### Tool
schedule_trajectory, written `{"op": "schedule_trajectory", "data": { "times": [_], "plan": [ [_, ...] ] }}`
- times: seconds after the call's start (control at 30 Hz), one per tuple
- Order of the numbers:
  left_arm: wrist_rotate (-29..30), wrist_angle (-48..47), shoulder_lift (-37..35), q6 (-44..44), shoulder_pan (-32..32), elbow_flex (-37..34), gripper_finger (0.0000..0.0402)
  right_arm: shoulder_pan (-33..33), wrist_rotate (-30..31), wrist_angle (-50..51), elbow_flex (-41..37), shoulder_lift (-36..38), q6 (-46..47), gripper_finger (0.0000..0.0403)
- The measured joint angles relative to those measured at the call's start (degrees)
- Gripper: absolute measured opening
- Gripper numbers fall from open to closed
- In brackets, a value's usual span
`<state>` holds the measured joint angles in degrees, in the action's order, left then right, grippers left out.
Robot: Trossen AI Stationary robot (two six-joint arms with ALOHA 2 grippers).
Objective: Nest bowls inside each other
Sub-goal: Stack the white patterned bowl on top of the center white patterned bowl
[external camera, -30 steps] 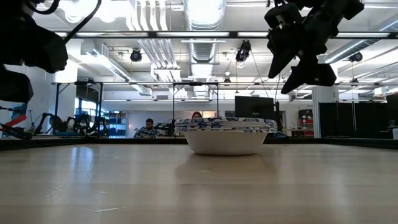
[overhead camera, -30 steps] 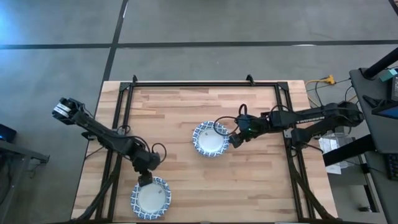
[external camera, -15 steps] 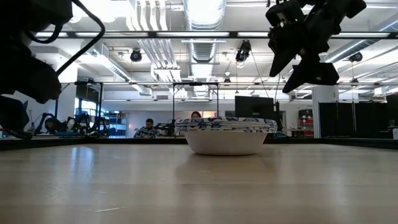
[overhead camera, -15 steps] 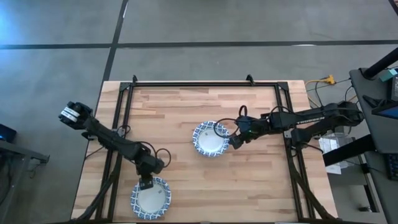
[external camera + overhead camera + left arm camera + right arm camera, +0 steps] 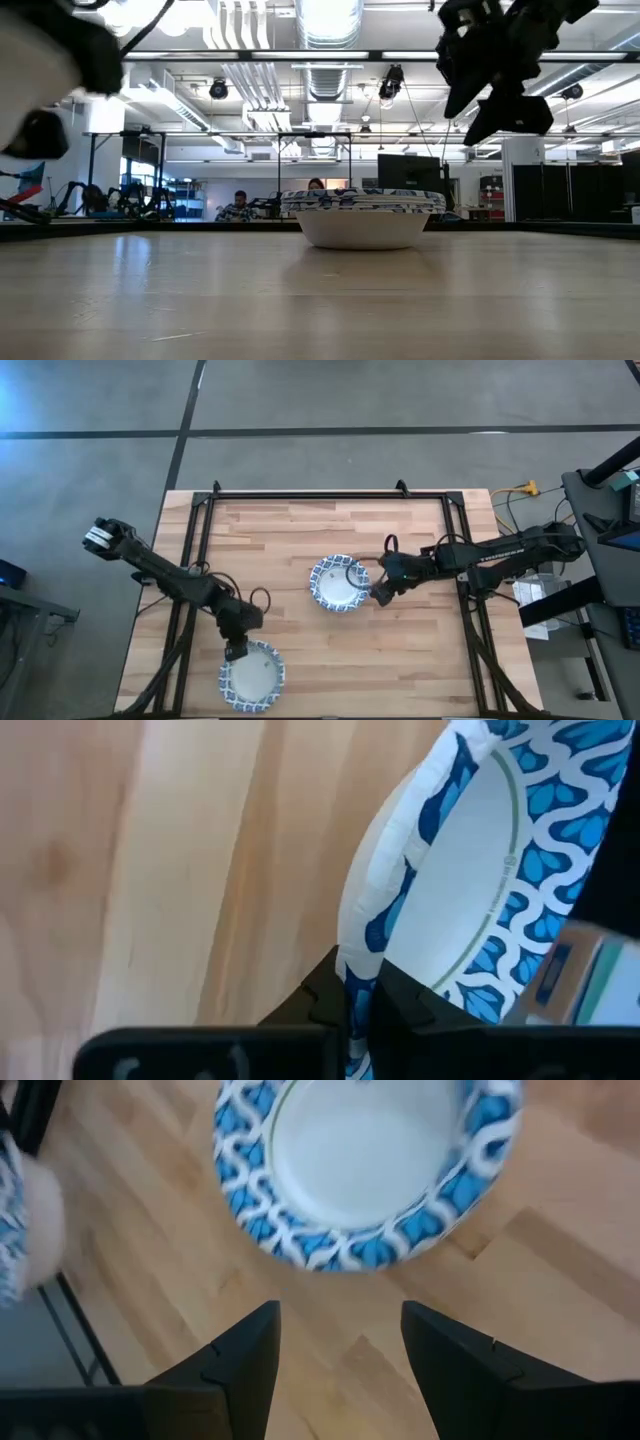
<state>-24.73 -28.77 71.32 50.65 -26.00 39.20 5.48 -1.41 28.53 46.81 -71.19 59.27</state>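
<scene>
Left gripper [image 5: 236, 651] clamped on rim of bowl [image 5: 252, 675], fingers pinching rim edge, bowl near front edge of bench [image 5: 300, 540], extending forward from gripper. Right gripper [image 5: 378, 591] half open, holding nothing, raised above bench. Bowl stack [image 5: 340, 582] at bench centre sits just ahead of its fingertips [image 5: 236, 1350], not touching.

surface [image 5: 300, 540]: light wooden planks, dark metal frame at its edges | on it: stack of bowls [image 5: 339, 582] near the middle | other bowl [image 5: 252, 676]: at the front-left edge, contact unclear
</scene>
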Motion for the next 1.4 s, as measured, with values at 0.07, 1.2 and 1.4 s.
{"op": "schedule_trajectory", "data": {
  "times": [0.07, 1.2, 1.4],
  "plan": [
    [1.8, -0.1, -2.1, 0.0, 2.0, 1.5, 0.0004, 2.1, 0.0, 0.6, 0.0, 0.2, -1.1, 0.0203],
    [0.3, -20.9, 41.4, -12.5, 44.1, 52.6, 0.0003, 28.4, 19.5, 15.8, -3.4, 3.7, 9.8, 0.0203],
    [1.5, -21.2, 41.6, -14.7, 43.9, 52.4, 0.0003, 29.9, 19.6, 16.3, -3.8, 6.7, 9.7, 0.0203]
  ]
}}
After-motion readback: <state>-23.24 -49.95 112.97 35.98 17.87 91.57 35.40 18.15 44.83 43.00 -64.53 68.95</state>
